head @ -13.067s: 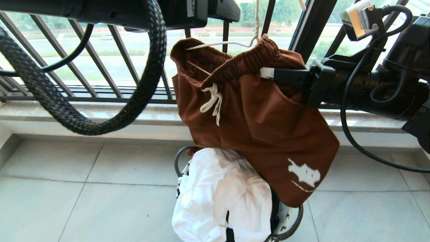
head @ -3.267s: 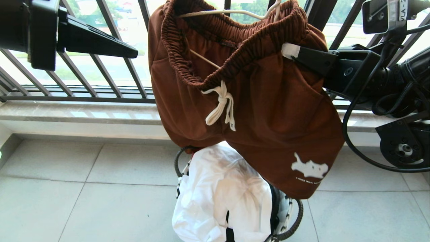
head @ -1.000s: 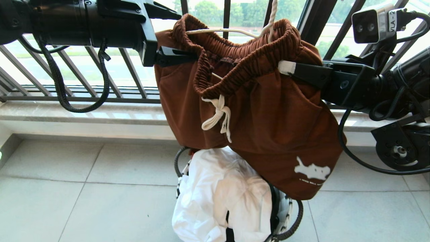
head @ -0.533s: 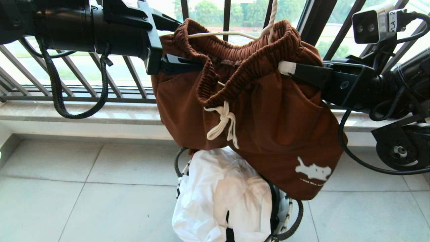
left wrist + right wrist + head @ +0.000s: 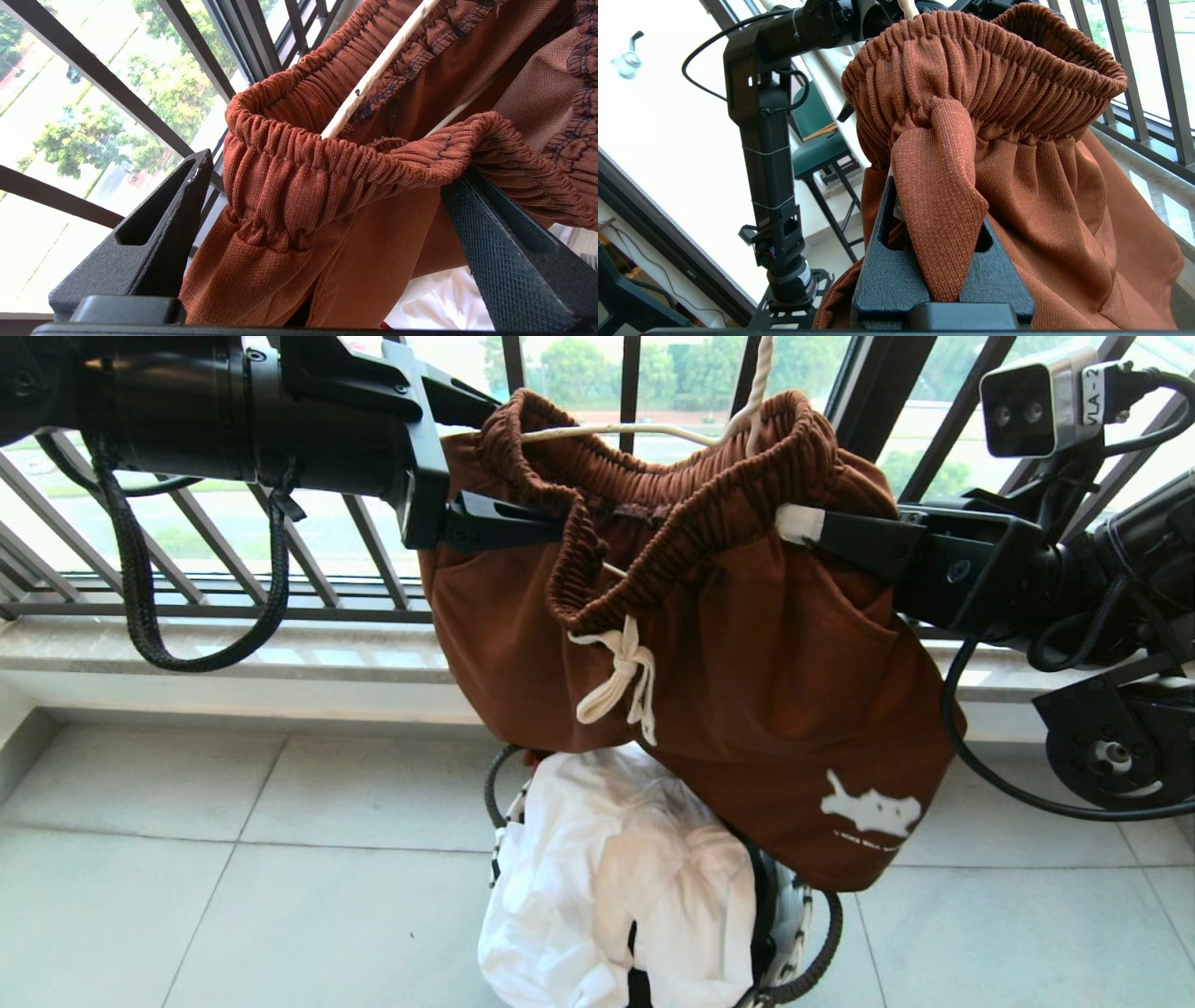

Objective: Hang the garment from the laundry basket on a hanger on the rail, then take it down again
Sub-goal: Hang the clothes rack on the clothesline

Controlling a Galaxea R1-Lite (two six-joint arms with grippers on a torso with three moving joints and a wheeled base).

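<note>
- At the window railing [image 5: 308, 569], the rust-brown shorts [image 5: 747, 663] hang on the cream-white wire hanger [image 5: 644, 429], waistband up, with the white woven basket [image 5: 794, 933] and its white cloth [image 5: 616, 877] on the floor just below.
- The left gripper [image 5: 322, 200] has come in from the side and now straddles the waistband's near end, its jaws spread wide with one finger [image 5: 154, 233] behind the fabric and the other in front of it; nothing is clamped yet.
- The right gripper [image 5: 938, 261] stays pinched tight on a fold of cloth just under the elastic on the other side.
- That looks like the set-up for a two-sided grip on the waistband, probably so it can be worked over the hanger's end.
- Against the frames a few seconds back, the left arm was well off to the side, clear of the cloth; a second ago its fingers reached the waistband edge.
- The shorts, the hanger, the basket and the right arm sit as they did a second ago.
- The rail is out of view.
</note>
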